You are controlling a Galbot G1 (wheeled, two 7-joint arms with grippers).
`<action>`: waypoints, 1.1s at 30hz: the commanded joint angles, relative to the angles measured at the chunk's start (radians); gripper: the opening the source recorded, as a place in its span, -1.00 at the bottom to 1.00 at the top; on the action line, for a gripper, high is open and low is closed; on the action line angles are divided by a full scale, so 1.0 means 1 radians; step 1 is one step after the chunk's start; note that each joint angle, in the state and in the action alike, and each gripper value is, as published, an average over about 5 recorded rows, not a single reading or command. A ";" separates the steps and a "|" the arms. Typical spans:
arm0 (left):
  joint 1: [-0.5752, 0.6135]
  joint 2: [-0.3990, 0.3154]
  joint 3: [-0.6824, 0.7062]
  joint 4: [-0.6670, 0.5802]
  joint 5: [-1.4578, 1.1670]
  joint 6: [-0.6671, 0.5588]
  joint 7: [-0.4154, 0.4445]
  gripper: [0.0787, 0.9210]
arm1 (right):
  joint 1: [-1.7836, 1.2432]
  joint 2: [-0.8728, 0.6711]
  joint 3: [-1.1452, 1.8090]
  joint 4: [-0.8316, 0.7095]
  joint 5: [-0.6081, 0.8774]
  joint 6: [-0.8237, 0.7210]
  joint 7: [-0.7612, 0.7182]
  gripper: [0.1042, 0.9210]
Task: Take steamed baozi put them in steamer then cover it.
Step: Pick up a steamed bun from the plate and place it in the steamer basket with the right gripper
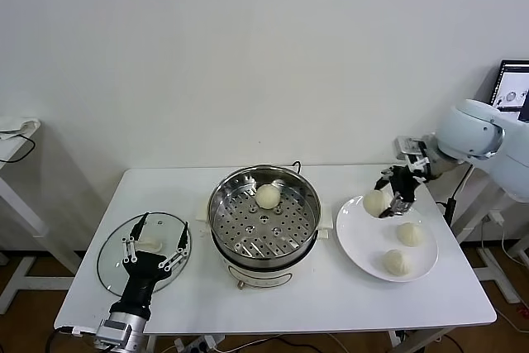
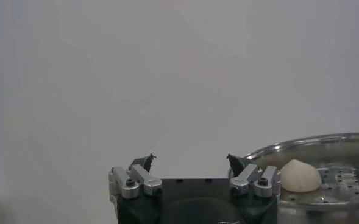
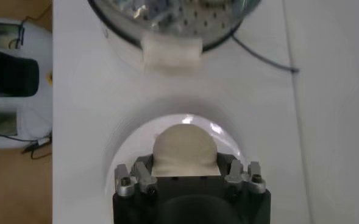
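White table (image 1: 331, 295) against a pale wall: the right gripper (image 1: 393, 202) pinches a bun (image 1: 376, 202) above the plate (image 1: 357, 241), where two buns (image 1: 410, 233) lie. One bun (image 1: 267, 196) sits in the steamer (image 1: 227, 196). Spread wide, the left gripper (image 1: 154, 249) hovers over the glass lid (image 1: 116, 245) beside the steamer.
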 commanded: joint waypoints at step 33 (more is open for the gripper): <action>0.020 0.013 -0.070 -0.053 -0.007 -0.008 0.001 0.77 | -0.226 0.819 0.021 -0.410 0.018 -0.220 0.065 0.43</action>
